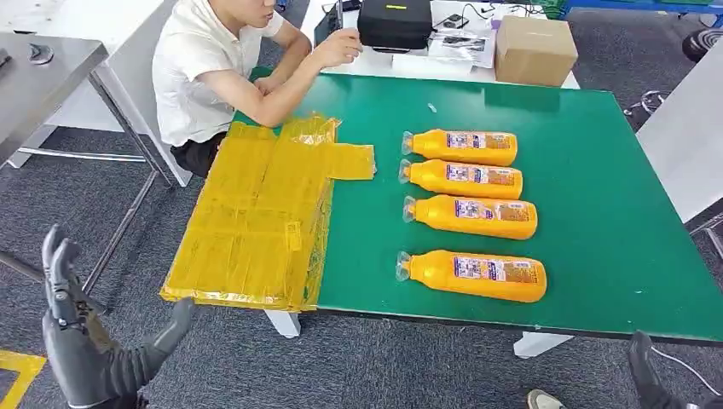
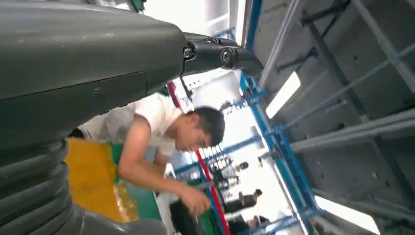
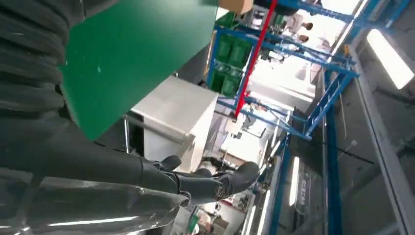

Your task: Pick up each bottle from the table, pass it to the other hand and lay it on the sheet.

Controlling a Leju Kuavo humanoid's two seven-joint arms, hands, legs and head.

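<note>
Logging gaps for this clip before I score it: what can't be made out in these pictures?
- Right robot hand: head view cuts it off at the bottom edge; right wrist view shows dark fingers, posture unclear.
- Bottle labels: too small to read in the head view.
- Black case behind the table: cut off by the top edge.
- Left robot hand: the bottom edge crops its base.
</note>
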